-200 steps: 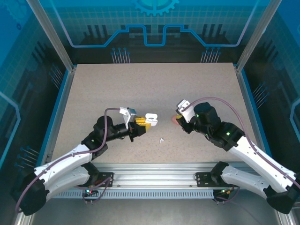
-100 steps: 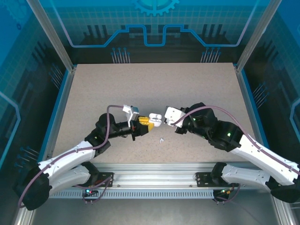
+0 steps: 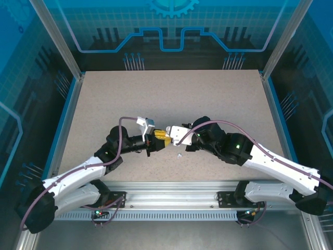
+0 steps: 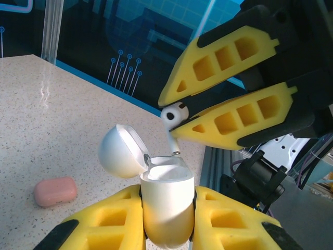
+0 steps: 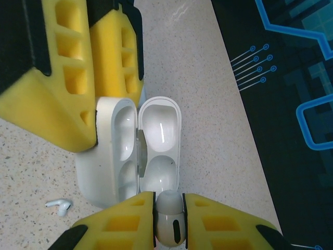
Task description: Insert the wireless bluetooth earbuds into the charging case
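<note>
**Right gripper** (image 4: 176, 110): within the last second it is brought a short way in from the right, and it is now set directly over the left gripper (image 4: 167, 221). The jaws are clamped on a white earbud (image 4: 174, 115), which is held by its head with the stem pointing down

**Left gripper:** hardly shifted over the same interval. The jaws are clamped on the body of the white charging case (image 4: 166, 208), which is held upright with its lid (image 4: 120, 156) swung open to one side

**Earbud relative to the jaws:** it is pinched at the very tips of the right fingers, and the stem hangs free below them. The stem's end is seen just at the mouth of the case, but contact cannot be determined. In the right wrist view both wells are seen empty, so nothing is seated yet

**Bearing on the task:** the approach is judged complete and the insertion itself not yet made. The stem is judged to need lining up with one well before it is lowered

**Also listed:** a second white earbud (image 5: 60, 207) lies loose on the table beside the case, and a closed pink case (image 4: 54, 191) sits well apart on the table
</note>
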You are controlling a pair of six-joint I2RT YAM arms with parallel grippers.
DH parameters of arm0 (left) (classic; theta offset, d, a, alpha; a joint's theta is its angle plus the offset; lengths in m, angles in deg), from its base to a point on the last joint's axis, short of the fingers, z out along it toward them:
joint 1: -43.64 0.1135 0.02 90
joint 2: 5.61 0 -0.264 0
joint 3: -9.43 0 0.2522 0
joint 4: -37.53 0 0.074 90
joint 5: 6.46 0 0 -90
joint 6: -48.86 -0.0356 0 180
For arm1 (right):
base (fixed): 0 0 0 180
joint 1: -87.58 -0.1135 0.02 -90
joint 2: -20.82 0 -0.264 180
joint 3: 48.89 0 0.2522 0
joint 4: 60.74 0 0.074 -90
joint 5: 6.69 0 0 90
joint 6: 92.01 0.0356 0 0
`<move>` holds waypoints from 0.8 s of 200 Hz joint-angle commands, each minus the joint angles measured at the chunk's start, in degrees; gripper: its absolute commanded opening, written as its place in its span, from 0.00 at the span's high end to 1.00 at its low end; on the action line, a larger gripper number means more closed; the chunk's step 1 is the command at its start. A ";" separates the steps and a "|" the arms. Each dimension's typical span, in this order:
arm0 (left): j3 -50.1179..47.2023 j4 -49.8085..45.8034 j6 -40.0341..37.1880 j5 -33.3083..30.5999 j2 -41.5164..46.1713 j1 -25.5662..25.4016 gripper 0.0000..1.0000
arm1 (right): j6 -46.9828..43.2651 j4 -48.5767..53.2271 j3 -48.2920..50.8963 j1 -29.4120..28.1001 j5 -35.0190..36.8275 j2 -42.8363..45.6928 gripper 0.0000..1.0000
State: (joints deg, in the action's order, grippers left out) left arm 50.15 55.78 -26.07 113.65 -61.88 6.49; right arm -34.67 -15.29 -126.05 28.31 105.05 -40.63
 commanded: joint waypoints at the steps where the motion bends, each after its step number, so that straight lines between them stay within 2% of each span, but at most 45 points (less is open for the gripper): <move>1: 2.53 1.89 -0.57 1.54 0.01 -0.57 0.97 | -1.13 -0.46 -1.39 -0.76 1.95 -0.42 0.82; 42: 2.57 1.80 -0.72 1.63 -0.08 -0.64 0.97 | -1.44 -0.44 -1.54 -0.76 2.41 -1.52 0.82; 160: 2.35 1.89 -0.83 1.55 0.10 -0.64 0.97 | 1.63 3.49 -3.04 1.03 -8.47 -1.83 0.81</move>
State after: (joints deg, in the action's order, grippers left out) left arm 50.15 55.76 -26.09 114.35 -61.92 6.30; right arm -34.96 -14.22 -126.71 28.46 102.06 -42.08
